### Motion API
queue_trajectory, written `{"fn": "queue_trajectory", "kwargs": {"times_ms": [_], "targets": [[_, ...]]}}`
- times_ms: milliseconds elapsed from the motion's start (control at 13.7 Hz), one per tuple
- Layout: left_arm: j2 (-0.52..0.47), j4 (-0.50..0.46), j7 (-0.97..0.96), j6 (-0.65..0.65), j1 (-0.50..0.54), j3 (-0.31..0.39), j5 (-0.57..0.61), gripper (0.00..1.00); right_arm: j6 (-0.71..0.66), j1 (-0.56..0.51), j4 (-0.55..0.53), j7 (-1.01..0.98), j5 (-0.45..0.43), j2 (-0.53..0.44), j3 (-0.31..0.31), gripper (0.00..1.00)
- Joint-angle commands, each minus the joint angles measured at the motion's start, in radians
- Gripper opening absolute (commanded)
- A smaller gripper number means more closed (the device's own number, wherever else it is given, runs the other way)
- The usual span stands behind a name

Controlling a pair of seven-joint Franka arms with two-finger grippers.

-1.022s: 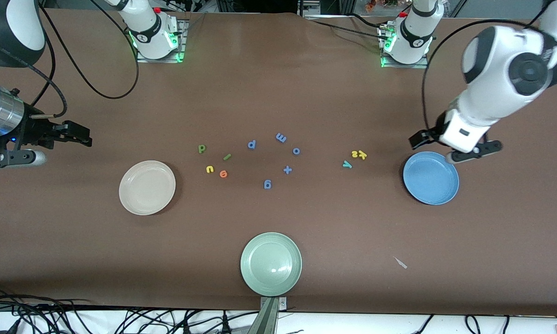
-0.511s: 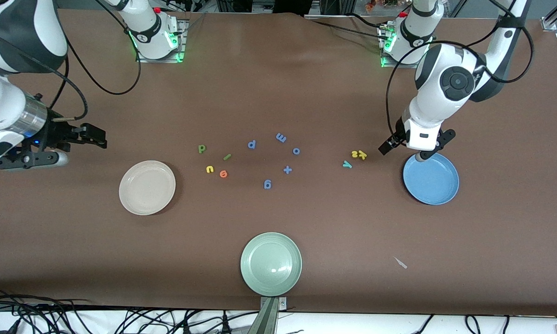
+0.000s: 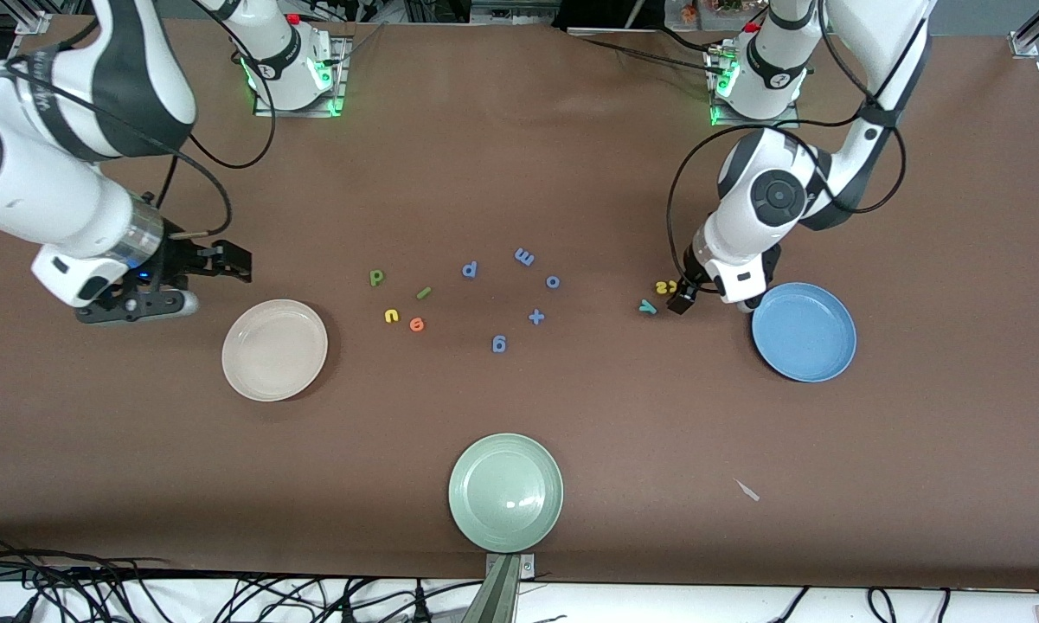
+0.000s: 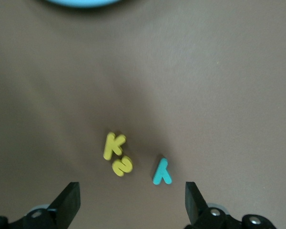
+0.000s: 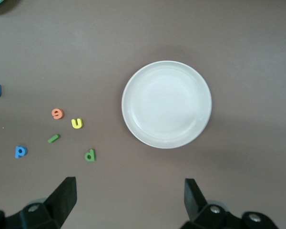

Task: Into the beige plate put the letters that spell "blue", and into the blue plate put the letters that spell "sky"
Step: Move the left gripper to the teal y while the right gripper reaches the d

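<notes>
No brand marks or labels can be read; the only writing is the foam letters themselves.

The left gripper (image 4: 132, 202) is seen low over the table just beside the yellow k (image 3: 673, 284), yellow s (image 4: 122, 165) and teal y (image 3: 647, 305), fingers apart, nothing held. The k and s are shown touching in the left wrist view; in the front view the k is partly hidden by the gripper. The blue plate (image 3: 804, 332) lies bare, near these letters toward the left arm's end.

The right gripper (image 5: 128, 200) is held over bare table beside the beige plate (image 3: 274, 350), fingers apart, nothing held. The olive-green p shape (image 3: 376, 277), dark green bar (image 3: 423, 292), yellow u (image 3: 390, 316) and orange e (image 3: 416, 324) are laid out on the table near the beige plate, none in it.

The pale green plate (image 3: 505, 491) is shown whole only in the front view.

Versus a second ago: both arms have swung inward toward the letters; no letter or plate has moved.
</notes>
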Motion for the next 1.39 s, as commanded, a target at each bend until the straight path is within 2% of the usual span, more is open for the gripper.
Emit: {"fn": "queue_trajectory", "kwargs": {"times_ms": [0,146,511,876,1314], "targets": [[0.035,0.026,-0.057,0.009,-0.029,0.009,0.004,0.85,0.086,0.008,-0.076,0.086,0.007,0.001,0.042,1.0],[0.052,0.034,-0.096,0.01,-0.045,0.01,0.028,0.8,0.126,0.042,-0.104,0.109,0.003,0.046,0.055,1.0],[0.158,0.148,-0.237,0.009,-0.053,0.009,0.166,0.72,0.374,0.137,-0.26,0.19,0.0,0.078,0.058,1.0],[0.216,0.186,-0.252,0.009,-0.058,0.015,0.194,0.68,0.643,0.154,-0.496,0.219,-0.014,0.076,0.058,1.0],[0.244,0.186,-0.26,0.009,-0.07,0.016,0.194,0.67,0.721,0.162,-0.532,0.241,-0.014,0.136,0.058,0.99]]}}
